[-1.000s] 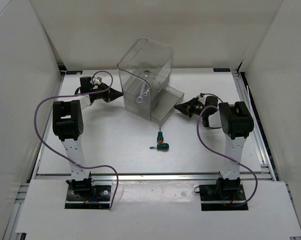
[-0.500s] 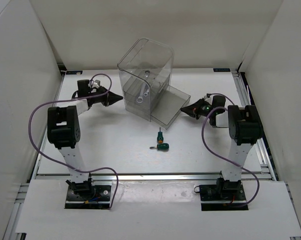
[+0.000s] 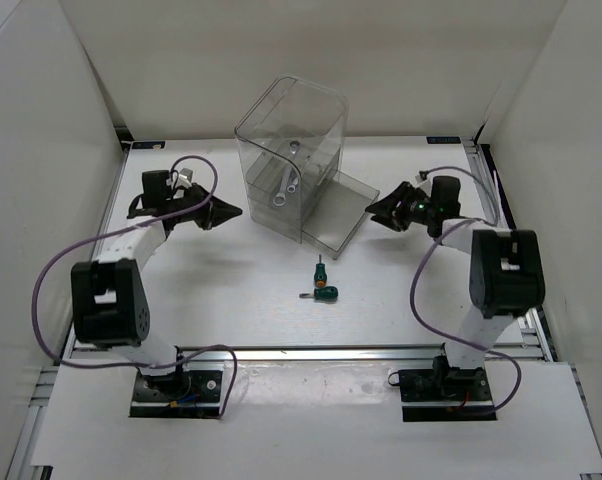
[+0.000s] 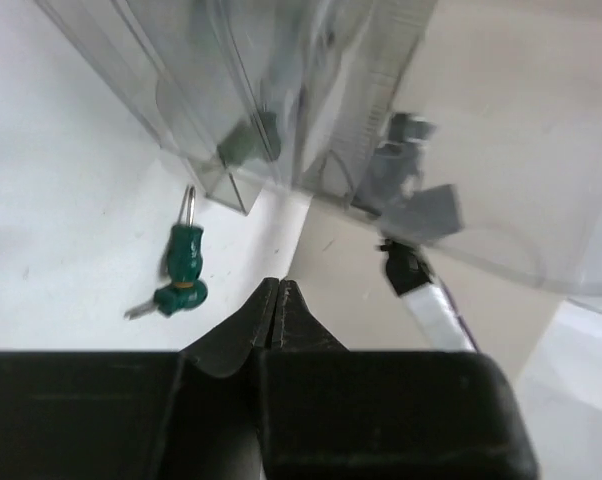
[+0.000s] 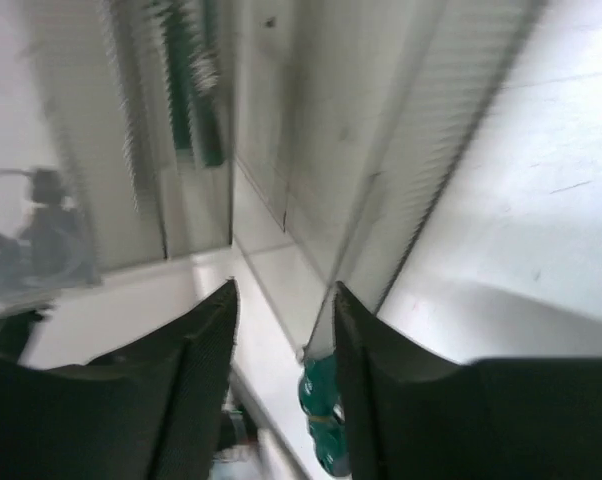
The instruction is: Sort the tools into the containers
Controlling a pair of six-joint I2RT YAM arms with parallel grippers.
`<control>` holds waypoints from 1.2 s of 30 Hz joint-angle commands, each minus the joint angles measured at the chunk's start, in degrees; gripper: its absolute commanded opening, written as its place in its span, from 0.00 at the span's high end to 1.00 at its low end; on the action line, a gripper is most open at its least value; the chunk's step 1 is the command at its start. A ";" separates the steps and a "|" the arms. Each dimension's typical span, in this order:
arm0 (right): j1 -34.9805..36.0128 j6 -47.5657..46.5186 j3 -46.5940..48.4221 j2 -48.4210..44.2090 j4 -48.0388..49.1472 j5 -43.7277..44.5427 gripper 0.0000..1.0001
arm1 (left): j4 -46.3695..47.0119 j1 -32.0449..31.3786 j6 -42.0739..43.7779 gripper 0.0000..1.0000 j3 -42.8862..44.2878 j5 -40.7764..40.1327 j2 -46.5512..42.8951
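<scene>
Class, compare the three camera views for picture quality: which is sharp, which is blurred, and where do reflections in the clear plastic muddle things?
Top external: evenly lit and sharp. Left wrist: screwdrivers fairly clear, but the organiser walls hazy with reflections. Right wrist: streaked with blur throughout, the clear plastic smeared, the dark fingers nearly silhouettes.

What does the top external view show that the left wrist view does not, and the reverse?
Only the top external view shows silver metal wrenches inside the tall clear plastic organiser. Only the left wrist view shows a blurred dark green shape low behind the organiser's wall. Both show two stubby green-handled screwdrivers on the white table and the shut left gripper.
</scene>
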 commanded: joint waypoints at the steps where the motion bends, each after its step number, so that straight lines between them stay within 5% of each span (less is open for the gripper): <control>1: 1.77 -14.86 -0.32 -11.64 -8.46 3.61 0.50 | -5.84 -1.18 5.92 0.89 -2.96 -2.55 -10.91; 8: 16.44 -32.46 0.64 -20.98 -31.48 18.27 0.40 | -13.56 -1.18 11.64 0.85 -3.76 -6.77 -17.44; 16: 38.23 -45.47 -8.48 -26.08 -32.93 32.17 0.39 | -14.98 -0.92 12.97 0.61 -11.38 -8.35 -24.65; 23: 45.28 -51.09 -9.20 -23.28 -32.57 38.24 0.35 | -15.33 -1.18 12.88 0.42 -12.82 -8.70 -26.76; 36: 50.30 -55.67 -1.82 -15.01 -33.89 50.11 0.34 | -14.46 -1.18 12.00 0.40 -14.57 -7.91 -26.76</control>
